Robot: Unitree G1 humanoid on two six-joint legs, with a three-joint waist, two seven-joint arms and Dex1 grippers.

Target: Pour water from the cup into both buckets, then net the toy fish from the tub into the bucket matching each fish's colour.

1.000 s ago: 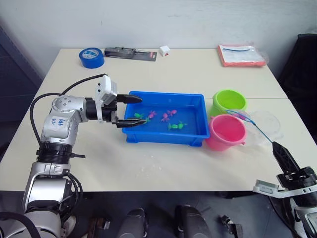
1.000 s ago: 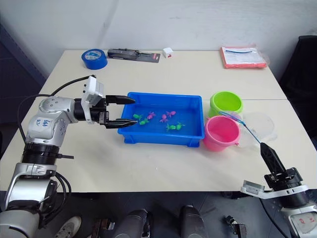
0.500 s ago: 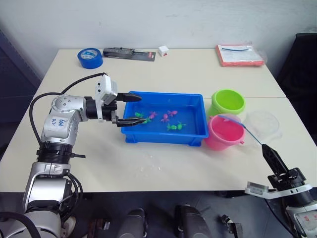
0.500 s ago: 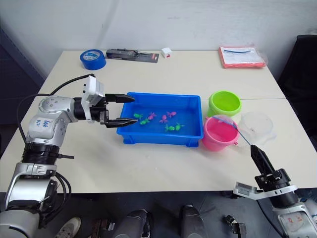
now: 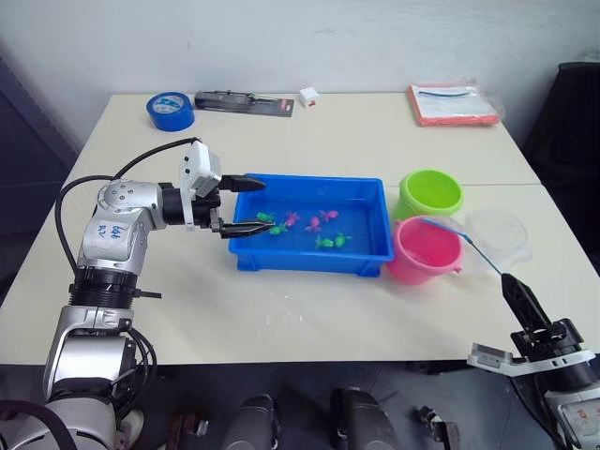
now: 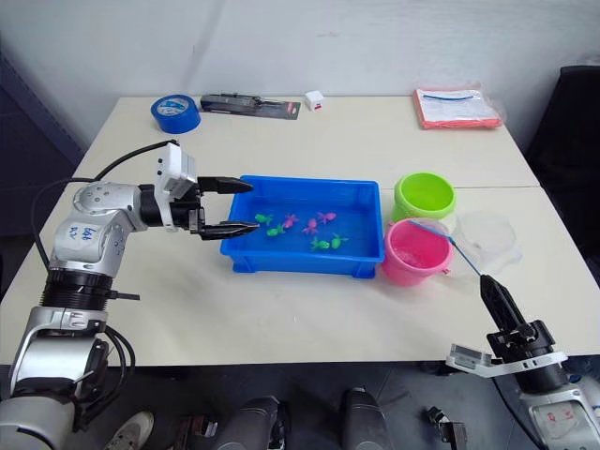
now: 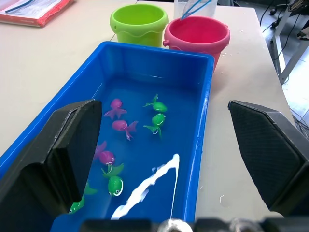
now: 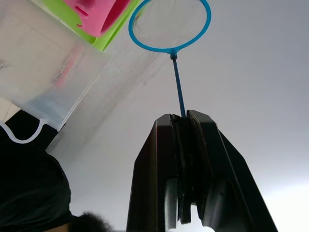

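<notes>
Left eye view looks down on a pale table [image 5: 309, 309] with a blue tub [image 5: 310, 223] at its middle. Small pink and green toy fish [image 5: 315, 223] float in the tub's shallow water. At 3 o'clock from the tub, a lime green bucket [image 5: 430, 193] stands just behind a pink bucket [image 5: 427, 249]; the two touch or nearly touch. A clear cup [image 5: 498, 234] sits just beside them, further toward 3 o'clock.

The left gripper [image 5: 246, 203] reaches in from 9 o'clock, its jaws wide apart, straddling the tub's near long wall, one finger over the water and one outside the rim. The right gripper [image 5: 518, 296] rises at 4 o'clock near the table's front edge, its jaws clamped together on the thin handle of the net [image 5: 444, 224]. The net's light blue ring hangs tilted over the pink bucket's rim.

Along the far edge of the table lie a blue tape roll [image 5: 171, 110], a dark flat packet [image 5: 244, 101], a small white box [image 5: 309, 96] and an orange folder [image 5: 455, 103].
</notes>
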